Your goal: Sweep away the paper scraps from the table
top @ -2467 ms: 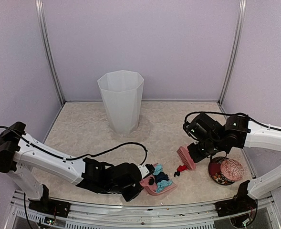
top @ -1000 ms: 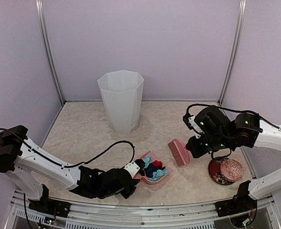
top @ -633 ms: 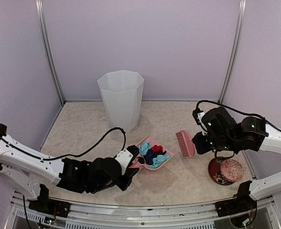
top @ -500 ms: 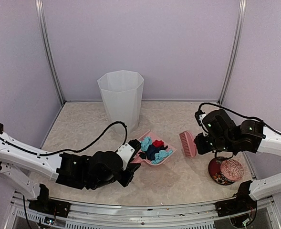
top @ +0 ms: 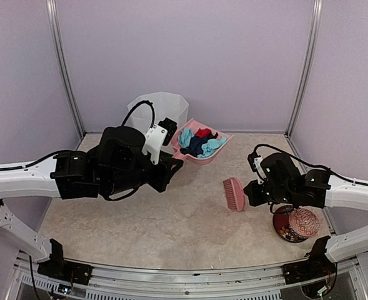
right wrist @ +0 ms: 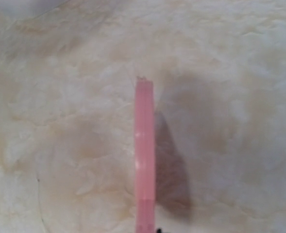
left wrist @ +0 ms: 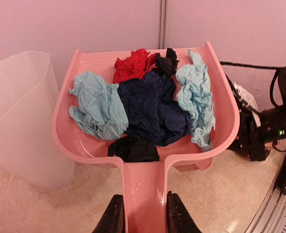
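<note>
My left gripper (top: 167, 129) (left wrist: 142, 213) is shut on the handle of the pink dustpan (top: 200, 142) (left wrist: 147, 160) and holds it high, level, next to the white bin (top: 147, 107) (left wrist: 14, 116). The paper scraps (top: 198, 142) (left wrist: 143, 104), teal, navy, black and red, lie heaped in the pan. My right gripper (top: 252, 189) is shut on the pink brush (top: 233, 194) (right wrist: 144, 150), held low over the table (top: 171, 219) right of centre. In the right wrist view the brush shows edge-on over bare tabletop, and the fingers are out of frame.
A round red patterned dish (top: 296, 224) sits at the right, close under my right arm. The bin stands at the back left of centre, partly hidden by my left arm. Lilac walls ring the table, and a metal rail (top: 184, 278) runs along the front.
My left gripper lifted the loaded dustpan off the table and carried it up and back, beside the bin. My right gripper drew the brush back right, then lowered it slightly leftward.
</note>
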Available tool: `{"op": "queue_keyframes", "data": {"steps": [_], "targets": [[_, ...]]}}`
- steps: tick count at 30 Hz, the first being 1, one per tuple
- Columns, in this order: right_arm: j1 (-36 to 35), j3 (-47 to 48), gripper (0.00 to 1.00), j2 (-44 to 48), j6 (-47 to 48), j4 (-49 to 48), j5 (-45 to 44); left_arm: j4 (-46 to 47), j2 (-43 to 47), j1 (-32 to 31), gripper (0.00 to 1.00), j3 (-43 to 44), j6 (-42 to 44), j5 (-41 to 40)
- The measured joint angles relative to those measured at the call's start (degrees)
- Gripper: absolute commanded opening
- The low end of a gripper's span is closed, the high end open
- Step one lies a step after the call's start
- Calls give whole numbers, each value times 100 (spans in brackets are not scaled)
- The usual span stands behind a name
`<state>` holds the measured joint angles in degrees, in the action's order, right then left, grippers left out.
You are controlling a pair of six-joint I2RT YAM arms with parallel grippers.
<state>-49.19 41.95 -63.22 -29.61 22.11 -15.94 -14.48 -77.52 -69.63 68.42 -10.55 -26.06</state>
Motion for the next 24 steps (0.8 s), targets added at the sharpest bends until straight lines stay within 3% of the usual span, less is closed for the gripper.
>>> {"op": "queue_keyframes", "data": {"steps": [12, 24], "targets": [[15, -245, 0, -107, 26, -918, 382, -767, -149, 1228, 0, 1838, 103, 1279], [15, -472, 0, 654, 146, -1071, 439, -866, -629, 3147, 0, 2302, -616, 3497]]}}
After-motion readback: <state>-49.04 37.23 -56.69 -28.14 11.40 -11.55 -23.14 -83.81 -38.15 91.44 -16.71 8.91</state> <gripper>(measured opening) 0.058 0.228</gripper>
